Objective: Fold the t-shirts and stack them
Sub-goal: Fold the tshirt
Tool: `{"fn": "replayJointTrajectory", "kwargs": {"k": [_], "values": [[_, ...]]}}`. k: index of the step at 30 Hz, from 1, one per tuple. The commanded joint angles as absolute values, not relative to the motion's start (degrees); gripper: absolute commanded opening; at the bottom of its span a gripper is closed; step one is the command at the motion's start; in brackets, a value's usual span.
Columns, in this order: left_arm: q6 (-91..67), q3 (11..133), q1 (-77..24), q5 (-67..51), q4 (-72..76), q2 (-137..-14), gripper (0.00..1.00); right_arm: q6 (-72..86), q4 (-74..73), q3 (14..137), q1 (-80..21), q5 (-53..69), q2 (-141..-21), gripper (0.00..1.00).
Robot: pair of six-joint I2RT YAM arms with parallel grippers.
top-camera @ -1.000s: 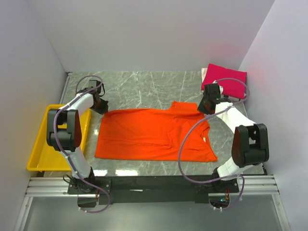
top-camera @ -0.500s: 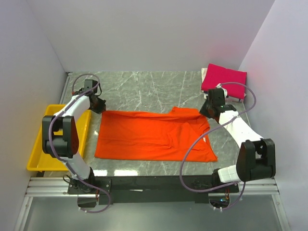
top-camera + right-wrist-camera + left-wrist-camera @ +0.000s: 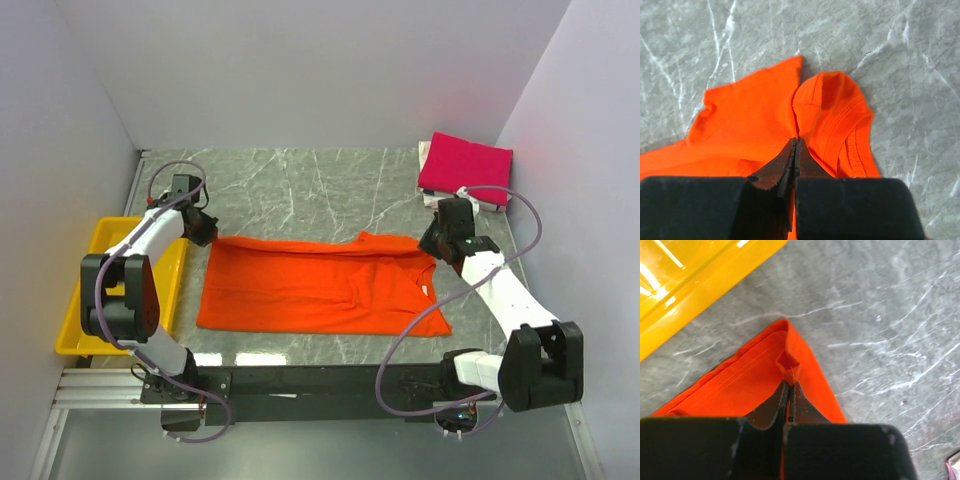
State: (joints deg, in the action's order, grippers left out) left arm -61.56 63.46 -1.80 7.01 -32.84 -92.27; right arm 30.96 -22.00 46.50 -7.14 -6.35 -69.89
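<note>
Spread orange shirt (image 3: pixel 310 290) lies mid-table (image 3: pixel 300 185), yellow tray (image 3: pixel 75 310) at its left. Left gripper (image 3: pixel 789 385) pinches its far left corner. Right gripper (image 3: pixel 796 142) pinches the far right edge beside the collar (image 3: pixel 855 132). Folded pink shirt (image 3: pixel 466 168) sits in the far right corner.

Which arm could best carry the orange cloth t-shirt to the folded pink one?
Probably right: the right gripper pinches the orange cloth t-shirt near the folded pink t-shirt; the left gripper is farther.
</note>
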Motion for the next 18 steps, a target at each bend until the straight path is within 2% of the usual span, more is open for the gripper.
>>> {"fn": "replayJointTrajectory", "kwargs": {"k": [1,18], "values": [[-60.4,61.7,-1.1,7.8,-32.3,-88.2,0.01,31.5,-22.2,45.6,-7.0,-7.8,-66.5,0.00],[-59.6,52.2,-0.2,5.9,-30.1,-81.7,0.01,34.9,-22.9,35.3,-6.3,-5.2,-57.0,0.00]]}}
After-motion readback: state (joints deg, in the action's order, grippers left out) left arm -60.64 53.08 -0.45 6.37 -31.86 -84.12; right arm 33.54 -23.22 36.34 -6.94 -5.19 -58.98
